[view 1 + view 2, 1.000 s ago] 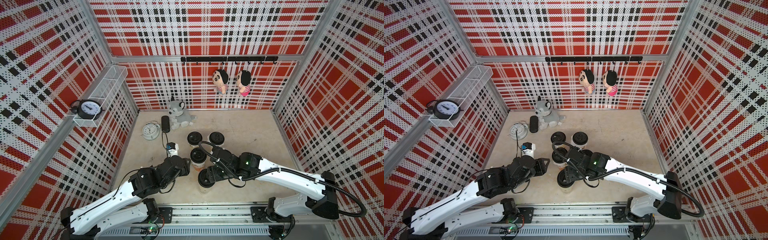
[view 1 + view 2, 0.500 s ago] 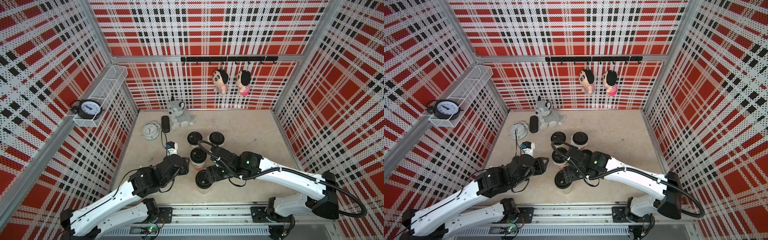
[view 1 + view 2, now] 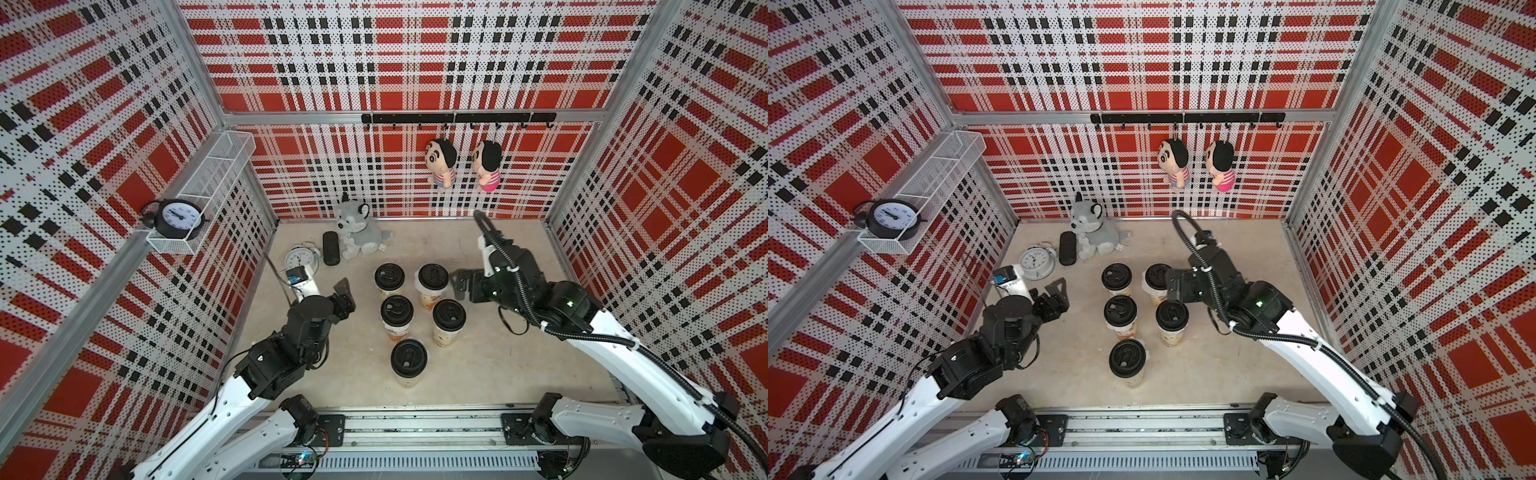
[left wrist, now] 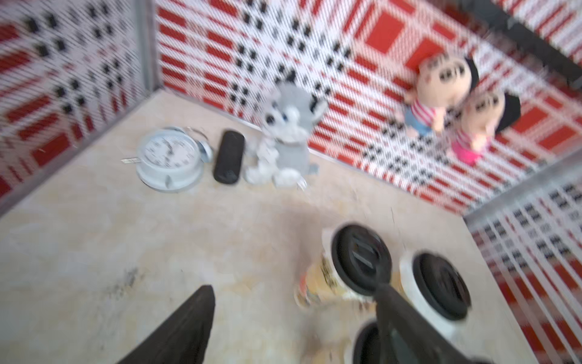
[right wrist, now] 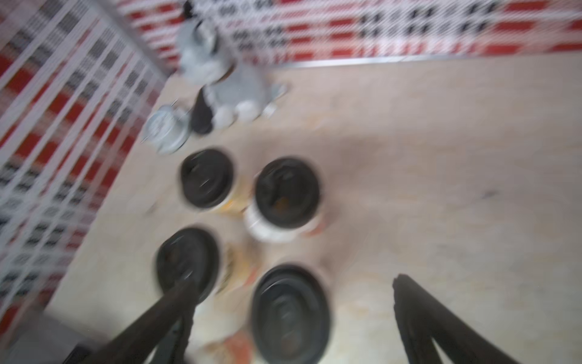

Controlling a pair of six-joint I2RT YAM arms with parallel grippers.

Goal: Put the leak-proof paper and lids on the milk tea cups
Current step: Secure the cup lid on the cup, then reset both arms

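Note:
Five milk tea cups stand in a cluster mid-table in both top views, each under a black lid: back left (image 3: 389, 276), back right (image 3: 433, 277), middle left (image 3: 397, 311), middle right (image 3: 449, 315) and front (image 3: 408, 358). No loose leak-proof paper shows; a whitish rim (image 4: 409, 283) sticks out under the back right cup's lid. My left gripper (image 3: 344, 295) (image 4: 294, 288) hangs open and empty left of the cups. The right gripper (image 3: 459, 286) (image 5: 293, 280) is open and empty just right of the back right cup. Both wrist views are blurred.
A grey plush dog (image 3: 357, 230), a black case (image 3: 331, 248) and a white alarm clock (image 3: 300, 259) sit at the back left. Two dolls (image 3: 440, 164) hang from the rear rail. A wire shelf with a black clock (image 3: 178, 216) juts from the left wall.
Both grippers have opened and drawn away from the front cup. The right arm has swung back and to the right, the left arm slightly left. The front cup now stands free.

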